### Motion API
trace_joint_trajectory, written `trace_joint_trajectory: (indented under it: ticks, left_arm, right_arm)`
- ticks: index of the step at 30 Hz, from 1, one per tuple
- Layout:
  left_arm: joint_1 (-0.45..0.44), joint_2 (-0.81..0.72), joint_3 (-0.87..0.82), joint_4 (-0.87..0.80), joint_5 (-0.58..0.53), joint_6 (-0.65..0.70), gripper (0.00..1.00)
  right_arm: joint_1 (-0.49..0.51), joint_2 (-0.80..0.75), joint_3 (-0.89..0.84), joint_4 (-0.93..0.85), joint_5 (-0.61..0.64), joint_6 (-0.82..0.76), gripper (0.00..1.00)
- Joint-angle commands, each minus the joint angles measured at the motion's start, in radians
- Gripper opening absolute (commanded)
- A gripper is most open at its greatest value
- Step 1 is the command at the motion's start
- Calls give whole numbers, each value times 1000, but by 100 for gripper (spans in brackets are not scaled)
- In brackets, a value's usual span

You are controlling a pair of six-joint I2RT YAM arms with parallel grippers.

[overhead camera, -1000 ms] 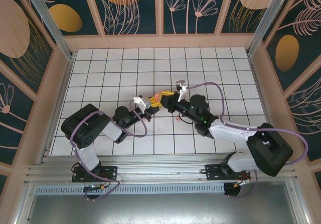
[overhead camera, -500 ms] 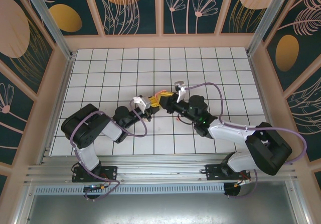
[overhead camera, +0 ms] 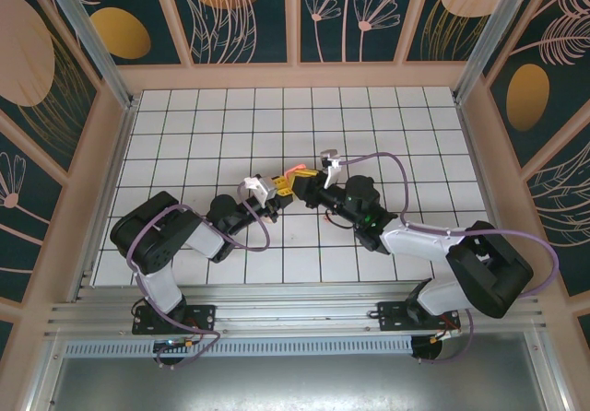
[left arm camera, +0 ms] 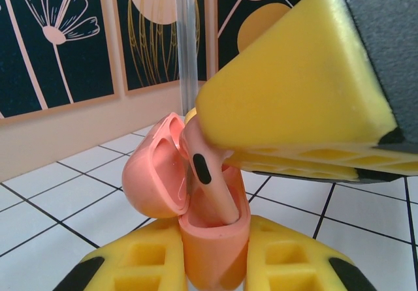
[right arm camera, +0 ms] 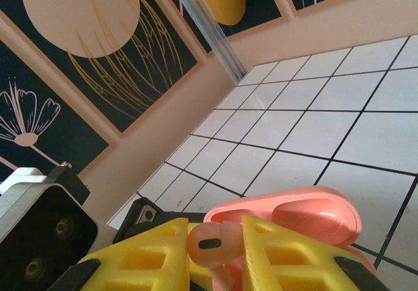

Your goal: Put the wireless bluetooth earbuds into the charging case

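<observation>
My left gripper (left arm camera: 212,261) is shut on the coral-pink charging case (left arm camera: 212,239), which stands upright between its yellow pads with the lid (left arm camera: 153,180) hinged open to the left. A coral-pink earbud (left arm camera: 208,177) has its stem down inside the case's opening, and my right gripper (right arm camera: 217,248) is shut on its head (right arm camera: 210,244). The right gripper's yellow fingers (left arm camera: 294,102) hang over the case from the upper right. In the top view both grippers meet at mid-table, left gripper (overhead camera: 279,190), right gripper (overhead camera: 306,181), with the case (overhead camera: 295,169) between them.
The white tiled floor (overhead camera: 212,125) stretches around the arms. Wooden walls with dark flower panels (overhead camera: 295,75) close it in at the back and sides. A metal post (left arm camera: 187,43) stands in the far corner behind the case.
The right arm has edged slightly left and toward the far wall with the earbud. The left arm and the case have barely moved.
</observation>
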Motion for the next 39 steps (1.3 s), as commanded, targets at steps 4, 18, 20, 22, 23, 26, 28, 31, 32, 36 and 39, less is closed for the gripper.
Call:
trace_joint_trajectory:
  ticks: [4, 18, 20, 22, 23, 26, 28, 31, 32, 36, 39]
  left_arm:
    - [-3, -44, 21, 235, -2, -17, 6]
    - [-4, -65, 16, 235, 5, -13, 6]
    - [-4, -65, 15, 235, 5, -11, 6]
    - [-3, -94, 14, 235, 5, -7, 6]
    - [-4, -96, 12, 234, 8, -2, 6]
    - [-4, -102, 7, 235, 19, 11, 6]
    - [-4, -104, 5, 235, 30, 25, 6]
    - [-5, -112, 1, 234, 40, 51, 6]
    - [-6, -115, 0, 235, 38, 60, 6]
    - [-6, -130, -9, 235, 31, 88, 6]
    - [-5, -135, -14, 235, 34, 96, 6]
  right_arm:
    - [9, 18, -28, 34, 41, 25, 23]
    - [8, 42, -43, 20, 42, 47, 23]
    - [8, 43, -46, 20, 31, 49, 23]
    - [9, 41, -49, 16, 23, 51, 23]
    - [8, 37, -52, 11, 24, 53, 23]
    - [5, 29, -54, -31, 51, 67, 23]
    - [-2, 27, -52, -61, 65, 95, 23]
    - [-12, 29, -56, -62, 65, 124, 23]
    - [-10, 29, -59, -59, 65, 124, 23]
    - [-13, 17, -73, -62, 70, 108, 23]
    - [-18, -7, -79, -78, 81, 92, 23]
